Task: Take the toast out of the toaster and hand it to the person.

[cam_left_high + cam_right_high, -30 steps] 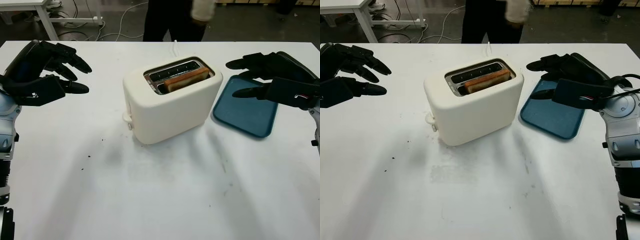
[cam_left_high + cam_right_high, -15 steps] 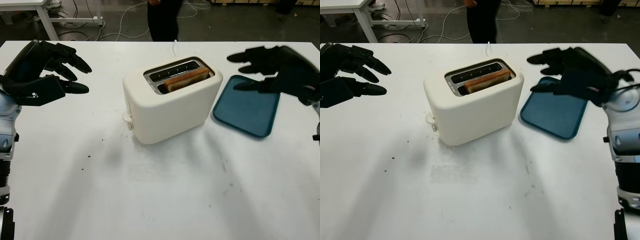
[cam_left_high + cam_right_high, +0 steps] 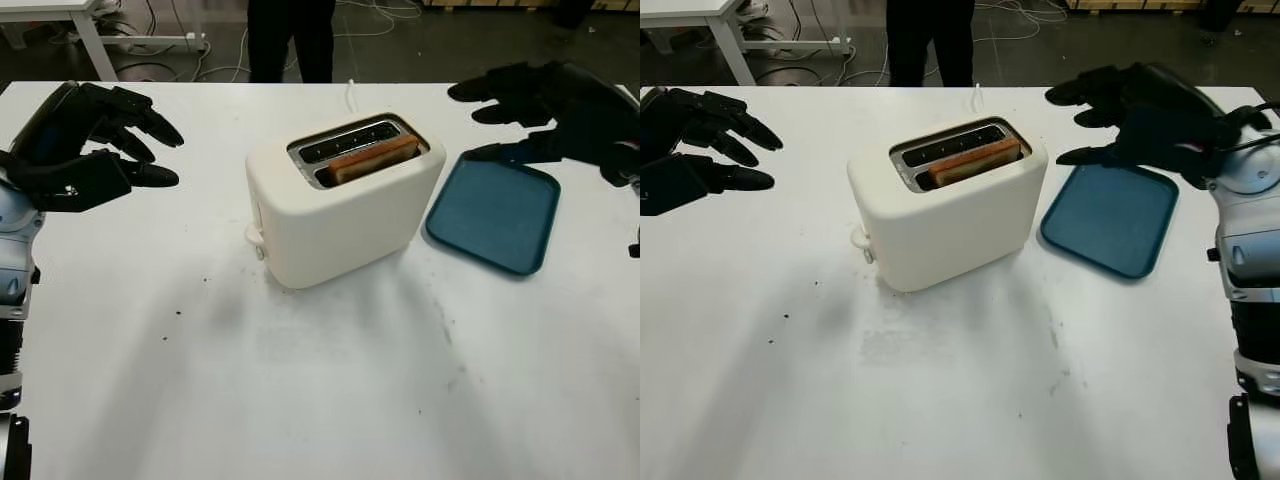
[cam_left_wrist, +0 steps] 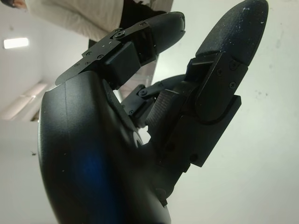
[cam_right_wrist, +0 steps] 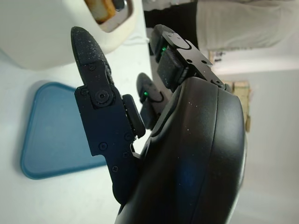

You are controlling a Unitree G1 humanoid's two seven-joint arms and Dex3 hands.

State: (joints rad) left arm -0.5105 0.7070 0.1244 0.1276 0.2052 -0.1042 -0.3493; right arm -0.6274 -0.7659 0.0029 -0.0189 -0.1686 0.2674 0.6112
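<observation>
A cream toaster (image 3: 340, 215) stands mid-table with a browned slice of toast (image 3: 372, 159) sticking up from its nearer slot; the far slot is dark. My right hand (image 3: 520, 110) hovers open above the far edge of the blue tray (image 3: 495, 215), to the right of the toaster and higher than its top. My left hand (image 3: 100, 140) hangs open at the table's left side, well away from the toaster. A person (image 3: 290, 35) in dark trousers stands behind the table's far edge.
The toaster's white cord (image 3: 350, 92) runs back off the far edge. A white desk frame (image 3: 90, 30) and floor cables lie beyond the table. Dark crumbs (image 3: 180, 312) dot the white tabletop at front left.
My right hand has risen and moved toward the far side, from over the tray's middle to above its far rim. The person has shifted left behind the table. My left hand holds still.
</observation>
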